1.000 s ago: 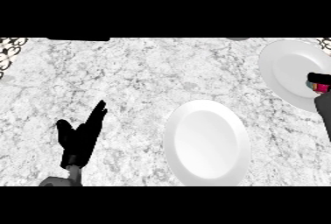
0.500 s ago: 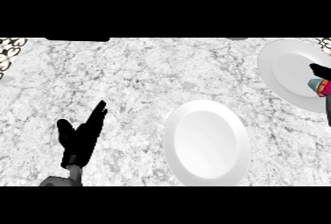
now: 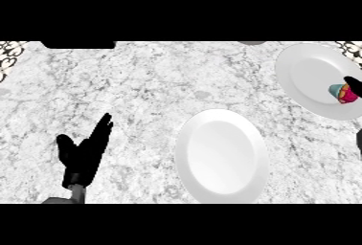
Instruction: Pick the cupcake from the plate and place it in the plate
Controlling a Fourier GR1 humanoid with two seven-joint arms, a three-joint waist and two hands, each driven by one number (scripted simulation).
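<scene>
The cupcake, teal wrapper and pink top, lies tilted on the right part of the far white plate at the upper right. My right hand shows only as a dark sliver at the picture's right edge, touching the cupcake's upper right side; the rest of it is out of frame. A second white plate with nothing on it sits at centre right. At the lower left, well away from both plates, my left hand rests open and upright.
The counter is grey-white marble. A dark object sits at the far edge on the left, with a patterned border at the far left corner. A dark bit of my right forearm shows at the right edge.
The cupcake has shifted a little left on the far plate, and my right hand has come up against its top right. The left hand has not moved.
</scene>
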